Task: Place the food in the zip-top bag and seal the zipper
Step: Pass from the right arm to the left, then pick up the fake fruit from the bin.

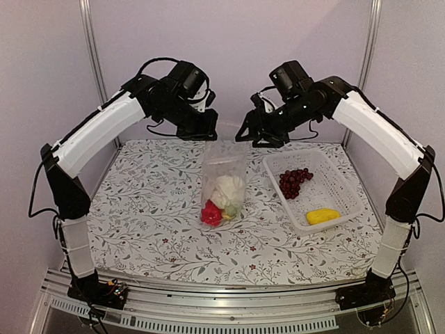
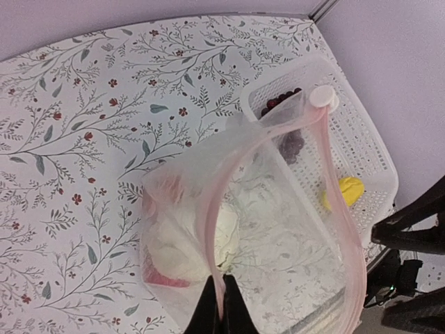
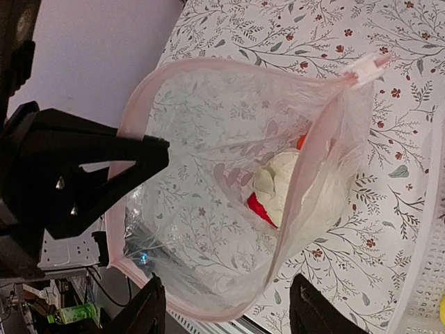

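Note:
The clear zip-top bag (image 1: 224,165) hangs upright over the middle of the table with its mouth wide open. Inside it lie the white cauliflower (image 1: 227,189), the red pepper (image 1: 211,213) and a small green and orange piece. My left gripper (image 2: 222,303) is shut on the bag's pink zipper (image 2: 335,209) strip at the near rim. The white slider (image 2: 322,96) sits at the far end. My right gripper (image 3: 229,313) is open, its fingers straddling the opposite side of the rim without pinching it. The purple grapes (image 1: 295,182) and a yellow piece (image 1: 322,216) lie in the basket.
The white mesh basket (image 1: 348,188) stands to the right of the bag, close to the right arm. A floral cloth (image 1: 139,209) covers the table. Walls and frame posts close in the back and both sides.

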Robot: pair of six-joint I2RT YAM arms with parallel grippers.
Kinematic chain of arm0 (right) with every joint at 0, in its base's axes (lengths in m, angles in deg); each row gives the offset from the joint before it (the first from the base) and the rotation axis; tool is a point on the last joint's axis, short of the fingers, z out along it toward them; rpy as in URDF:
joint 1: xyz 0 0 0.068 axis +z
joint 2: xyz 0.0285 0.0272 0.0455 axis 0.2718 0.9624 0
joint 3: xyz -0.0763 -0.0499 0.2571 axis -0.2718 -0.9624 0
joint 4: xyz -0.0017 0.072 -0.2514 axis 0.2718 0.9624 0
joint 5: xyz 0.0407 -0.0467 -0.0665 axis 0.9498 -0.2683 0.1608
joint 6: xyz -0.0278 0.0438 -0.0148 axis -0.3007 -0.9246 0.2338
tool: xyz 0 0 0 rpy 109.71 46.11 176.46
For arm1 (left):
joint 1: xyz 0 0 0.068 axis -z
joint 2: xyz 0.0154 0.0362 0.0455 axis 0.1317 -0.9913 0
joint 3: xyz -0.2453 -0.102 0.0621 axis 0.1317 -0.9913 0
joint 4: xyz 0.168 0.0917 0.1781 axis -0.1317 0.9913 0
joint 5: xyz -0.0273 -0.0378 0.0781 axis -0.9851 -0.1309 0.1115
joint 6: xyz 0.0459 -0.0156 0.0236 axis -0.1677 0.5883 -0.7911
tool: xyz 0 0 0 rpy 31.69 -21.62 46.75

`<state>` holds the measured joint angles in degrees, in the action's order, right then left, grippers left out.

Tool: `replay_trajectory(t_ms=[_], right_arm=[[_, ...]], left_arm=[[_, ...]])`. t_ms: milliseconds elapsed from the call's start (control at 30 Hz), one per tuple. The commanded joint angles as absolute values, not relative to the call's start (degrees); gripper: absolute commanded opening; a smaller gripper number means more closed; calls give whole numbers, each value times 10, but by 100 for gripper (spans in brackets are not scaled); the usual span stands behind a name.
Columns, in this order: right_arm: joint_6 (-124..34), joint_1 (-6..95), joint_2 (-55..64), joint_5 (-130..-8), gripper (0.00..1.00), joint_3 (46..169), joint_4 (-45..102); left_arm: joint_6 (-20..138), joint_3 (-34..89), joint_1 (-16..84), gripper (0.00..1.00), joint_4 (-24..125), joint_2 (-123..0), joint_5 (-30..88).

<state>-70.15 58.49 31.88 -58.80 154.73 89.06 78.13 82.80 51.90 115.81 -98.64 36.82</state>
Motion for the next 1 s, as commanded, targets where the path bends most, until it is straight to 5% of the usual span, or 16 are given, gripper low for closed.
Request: replay_trajectory(t_ms=[0,467,667,967], right_arm=[[-688,545,200,-596,63,1465,887],[-574,461,57,-692,61,1119,881],[-579,452,73,-706,61,1079,838],[-598,428,153,-676,43,1090,766]], left_arm=[[766,825,505,0,1163,-960,382],[756,773,505,0,1135,-941,337],[753,757,505,0,1128,-933,328],[759,751,505,1,1126,-928,328]])
